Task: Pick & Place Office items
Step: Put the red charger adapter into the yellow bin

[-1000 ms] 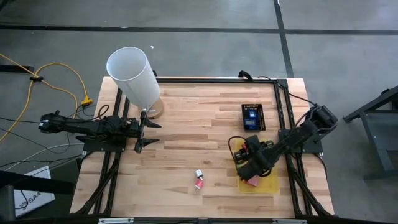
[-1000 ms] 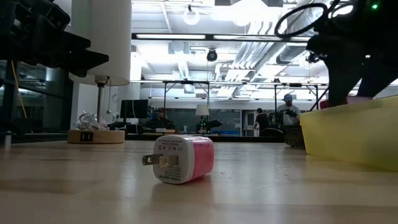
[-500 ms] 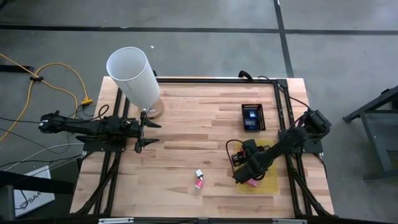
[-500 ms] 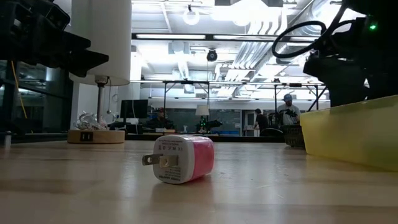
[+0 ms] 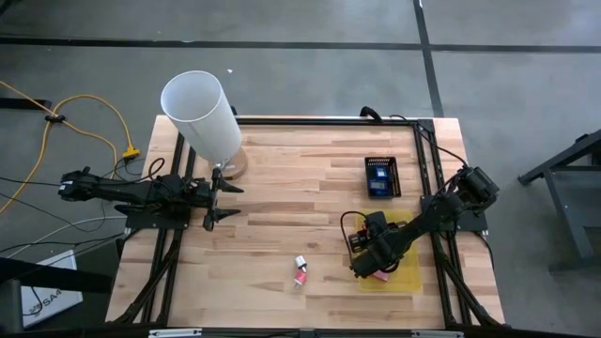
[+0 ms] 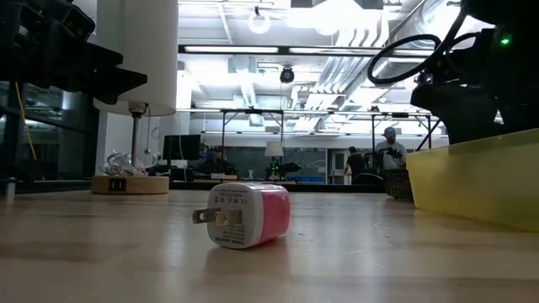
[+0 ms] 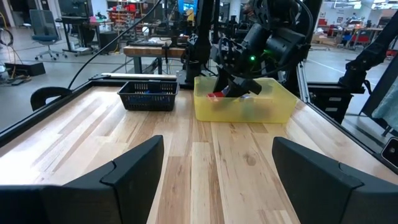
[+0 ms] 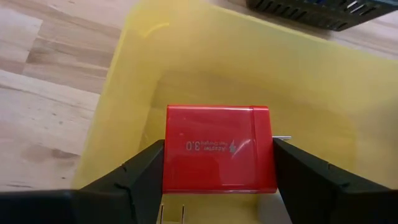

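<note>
While my right gripper (image 5: 368, 266), which has drifted toward the near-left corner of the translucent yellow rectangular tray (image 5: 410, 274), stays clamped on the flat red adapter block (image 8: 219, 149) inside it, release remains pending; my left gripper (image 5: 214, 199) waits with fingers apart, the pink-and-white plug charger (image 5: 300, 272) unclaimed.

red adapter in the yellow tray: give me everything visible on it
The red adapter is a flat, glossy red plastic block, roughly square, with white print reading "3.0" and "Adapter" and a seam near one end. A thin metal prong shows at that end. It sits inside the translucent yellow tray, print side up, between the fingers of the right claw, which stand at its two sides. Whether they press it, and whether it rests on the tray floor, cannot be told.
</note>
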